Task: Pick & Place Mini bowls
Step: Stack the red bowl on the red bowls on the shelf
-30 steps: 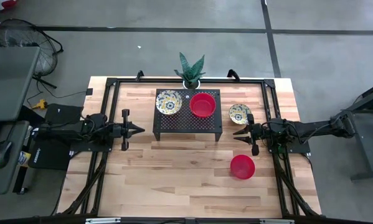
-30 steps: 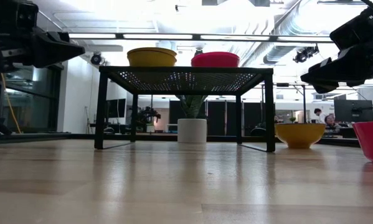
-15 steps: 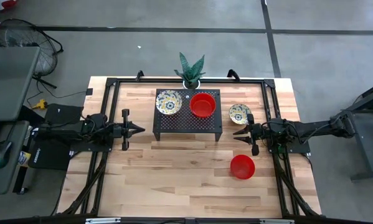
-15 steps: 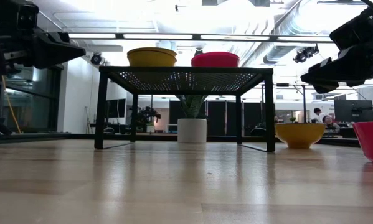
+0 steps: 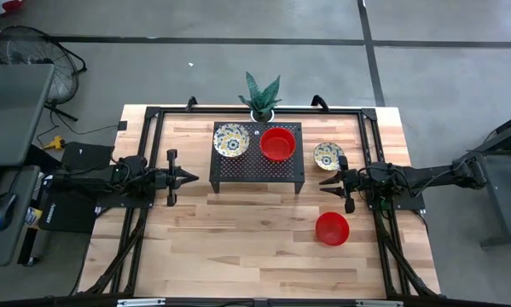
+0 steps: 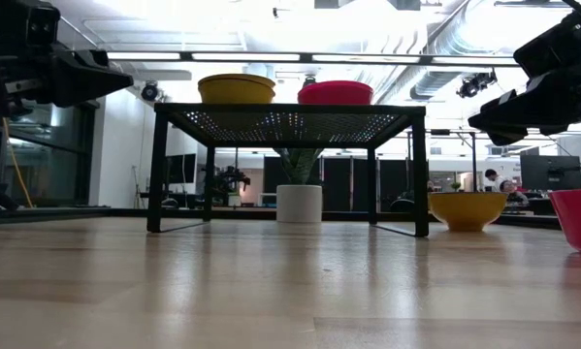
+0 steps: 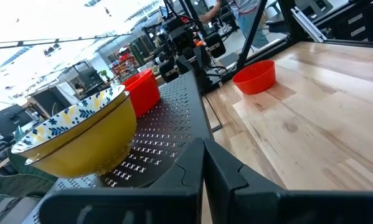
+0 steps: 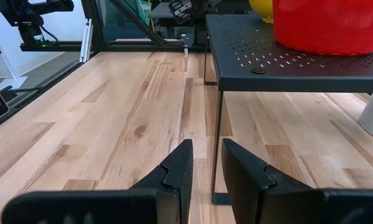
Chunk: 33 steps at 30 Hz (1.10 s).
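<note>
We see the table [image 5: 238, 247] carrying a black rack [image 5: 258, 164] with a patterned bowl [image 5: 230, 140] and a red bowl [image 5: 277, 144] on top; another patterned bowl [image 5: 327, 155] and another red bowl [image 5: 332, 228] sit on the wood to its right. The right gripper [image 5: 324, 188] hovers between those two loose bowls, fingers narrowly parted and empty, while the left gripper [image 5: 192, 178] waits left of the rack, closed on nothing. We judge a pick is next, calling for wider fingers and a descent onto a bowl's rim.

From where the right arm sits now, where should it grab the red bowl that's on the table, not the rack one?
Probably the rim of the red bowl on the table, from straight above. It stands upright and open-mouthed, clear of the rack and the patterned bowl, so one finger can go inside the wall, one outside. The right pincer hovers just behind it, so the nearest edge is simplest.
</note>
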Each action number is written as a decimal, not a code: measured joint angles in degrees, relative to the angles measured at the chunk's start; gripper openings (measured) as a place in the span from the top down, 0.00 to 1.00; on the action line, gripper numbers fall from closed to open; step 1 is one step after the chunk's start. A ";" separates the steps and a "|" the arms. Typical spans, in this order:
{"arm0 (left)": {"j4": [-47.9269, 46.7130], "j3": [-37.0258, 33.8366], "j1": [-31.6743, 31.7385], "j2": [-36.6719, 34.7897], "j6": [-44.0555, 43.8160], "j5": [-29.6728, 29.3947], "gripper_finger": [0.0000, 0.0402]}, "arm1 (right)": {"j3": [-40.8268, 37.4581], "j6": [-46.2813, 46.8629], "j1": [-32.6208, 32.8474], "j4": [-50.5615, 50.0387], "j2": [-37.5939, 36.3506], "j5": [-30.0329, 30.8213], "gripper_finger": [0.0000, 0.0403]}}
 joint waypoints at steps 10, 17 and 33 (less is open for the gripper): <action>0.02 0.00 0.00 0.00 -0.02 0.00 1.00 | 0.01 0.01 -0.01 -0.01 0.01 0.00 0.82; 0.02 0.00 0.00 -0.01 -0.02 0.00 1.00 | 0.01 -0.06 -0.02 0.01 0.00 0.00 0.82; 0.04 0.00 0.00 -0.02 -0.02 0.00 1.00 | 1.26 6.30 1.02 -1.65 0.05 -2.12 0.82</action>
